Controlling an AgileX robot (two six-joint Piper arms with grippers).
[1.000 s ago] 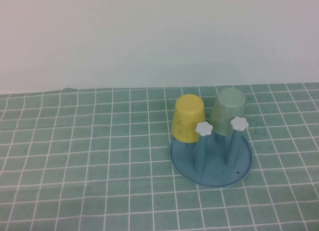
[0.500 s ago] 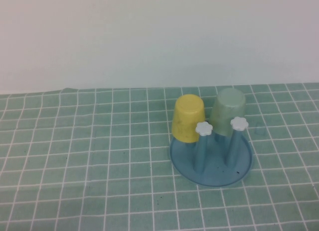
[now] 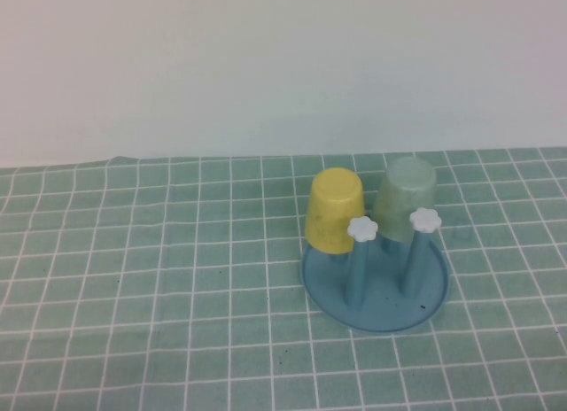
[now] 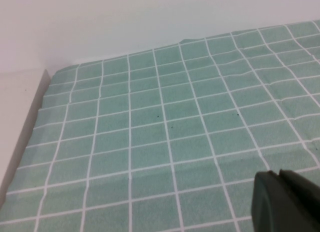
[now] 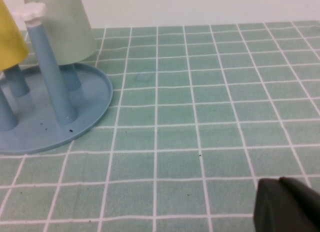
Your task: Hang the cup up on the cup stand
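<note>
Tabletop [image 3: 133,278] green checked cloth, white wall behind. One cup stand [image 3: 376,296], one cup [image 3: 406,198] and one yellow cup [image 3: 335,210] upturned on pegs. Left gripper [image 4: 287,202], right gripper [image 5: 287,207] closed, empty, high over cloth.

Yellow cup [image 3: 335,211]: upside down, plain, handleless, slightly tapered. Green tablecloth [image 3: 159,278], white grid lines, covers table; faint creases, a few dark specks. Pale plain wall [image 3: 266,65] behind, meeting cloth's far edge.

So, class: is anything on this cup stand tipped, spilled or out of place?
Nothing stands out. The cup and yellow cup sit upturned on the cup stand. Left gripper and right gripper are parked, shut.
</note>
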